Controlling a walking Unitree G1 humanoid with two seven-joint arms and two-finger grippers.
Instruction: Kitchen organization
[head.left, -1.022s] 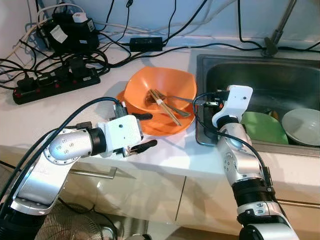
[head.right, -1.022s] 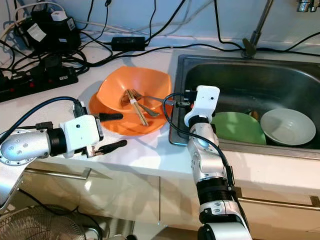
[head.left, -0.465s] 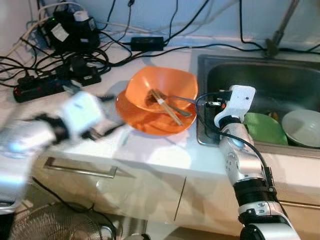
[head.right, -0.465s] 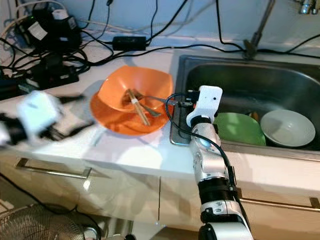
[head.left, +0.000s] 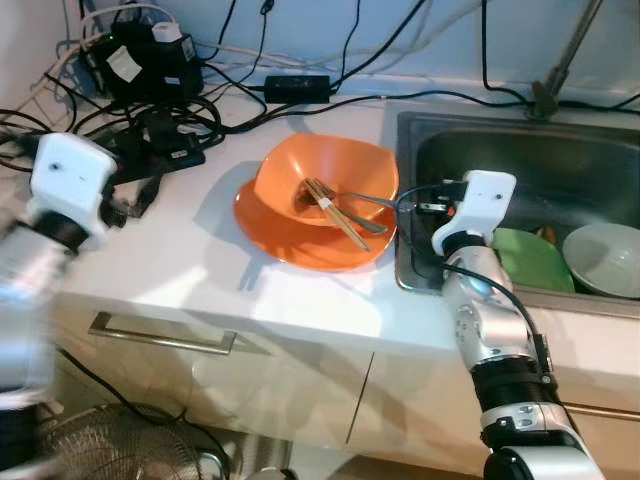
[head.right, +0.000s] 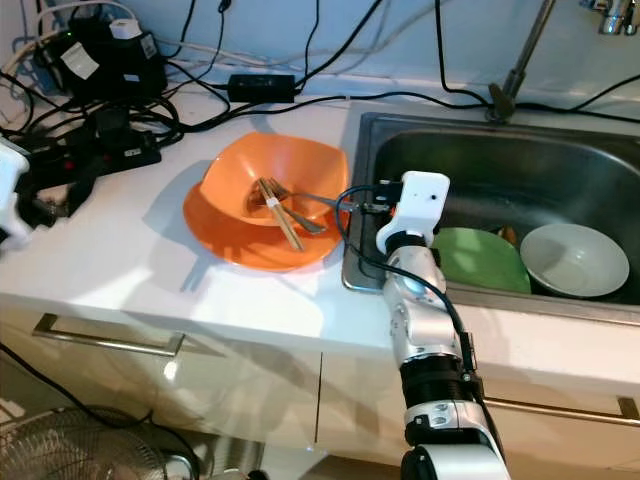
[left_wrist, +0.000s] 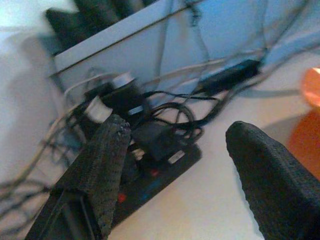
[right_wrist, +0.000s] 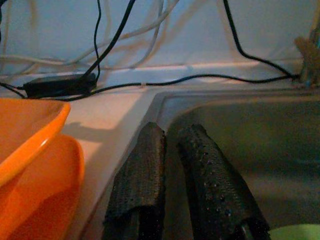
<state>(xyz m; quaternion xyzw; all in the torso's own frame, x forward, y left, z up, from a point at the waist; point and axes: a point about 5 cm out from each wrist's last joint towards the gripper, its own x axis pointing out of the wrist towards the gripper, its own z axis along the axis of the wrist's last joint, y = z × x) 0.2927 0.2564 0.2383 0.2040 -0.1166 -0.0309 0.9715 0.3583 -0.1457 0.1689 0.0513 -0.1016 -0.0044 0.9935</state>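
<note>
Black fingers of my left gripper stood wide apart, empty, above the power strip at the counter's left edge. My right gripper was closed, empty, over the sink rim. The orange bowl with chopsticks sat between, on open counter.

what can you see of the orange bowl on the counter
The orange bowl is glossy, plastic-looking, with a squarish wavy rim. It sits upright on a matching orange plate on the white counter, just left of the sink. Inside lie wooden chopsticks and a metal fork.
</note>
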